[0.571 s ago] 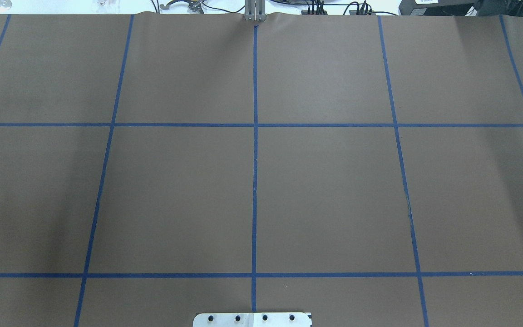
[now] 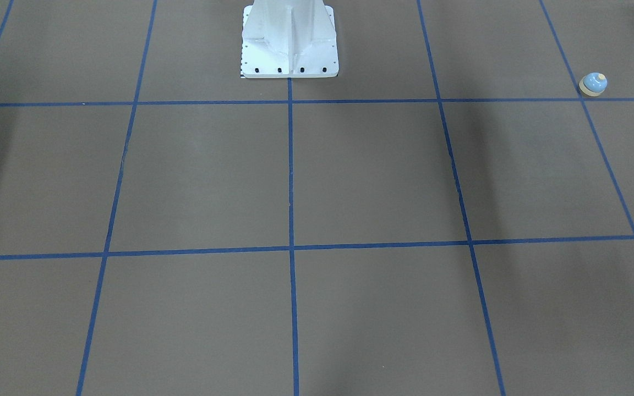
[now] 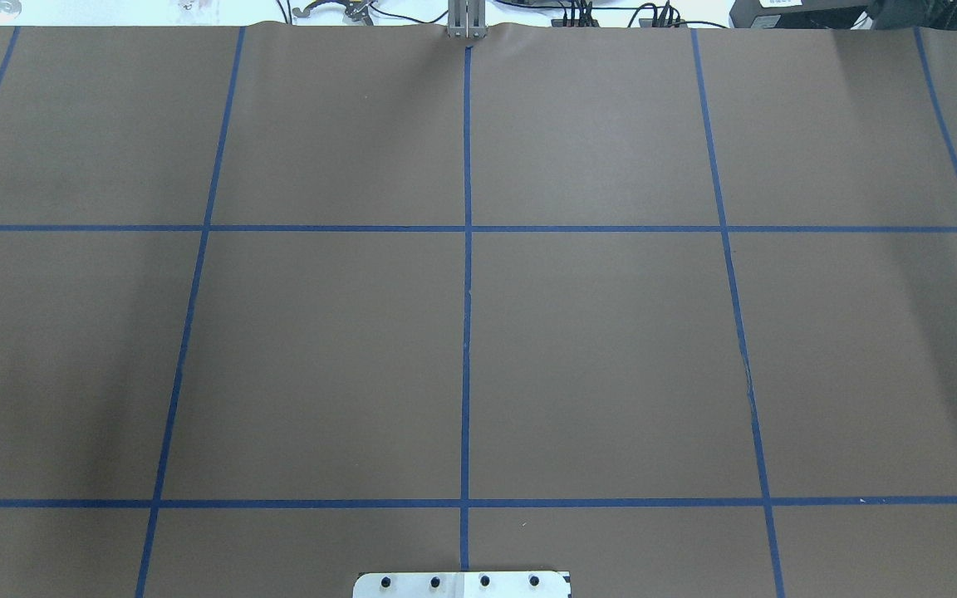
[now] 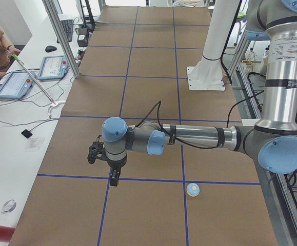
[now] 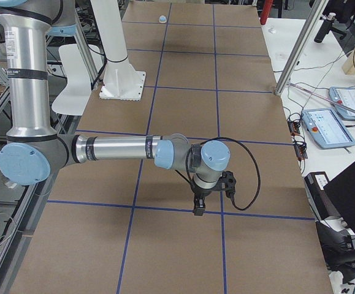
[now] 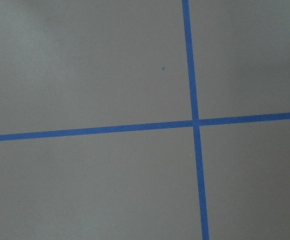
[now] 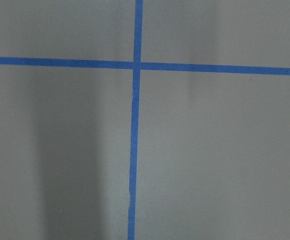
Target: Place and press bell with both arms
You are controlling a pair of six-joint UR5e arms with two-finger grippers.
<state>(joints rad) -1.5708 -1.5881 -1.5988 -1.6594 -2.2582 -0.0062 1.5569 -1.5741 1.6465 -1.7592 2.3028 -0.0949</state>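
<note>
The bell [image 2: 592, 84] sat upright on the brown surface [image 2: 372, 176], in the upper right of the front-facing view. It was just above a blue tape line [image 2: 504, 100], right beside the spot where that line crossed another one. Its blue dome had the cream button on top and the tan ring at the bottom. It stood by itself, apart from both my hands.

In the left side view, the bell [image 4: 193, 189] was low in the frame, a little right of the middle, just under a blue line. My left arm [image 4: 194, 137] reached flat across the frame, above the surface. My left hand [image 4: 113, 179] hung from its end and pointed straight down over a crossing of blue lines, left of the middle. It was well apart from the bell, which lay to its right in that frame. I could not tell if my left hand was spread or pressed together.

In the right side view, my right arm [image 5: 116, 149] also reached out flat. My right hand [image 5: 198, 208] pointed down near a crossing of blue lines, a bit below the middle. The bell [image 5: 162, 19] was a tiny dot at the very top of that frame, far from this hand. I could not tell if my right hand was spread or pressed together either.

The white post [image 2: 289, 41] stood at the top middle of the front-facing view. Each wrist view looked down on brown surface and a crossing of blue lines.
</note>
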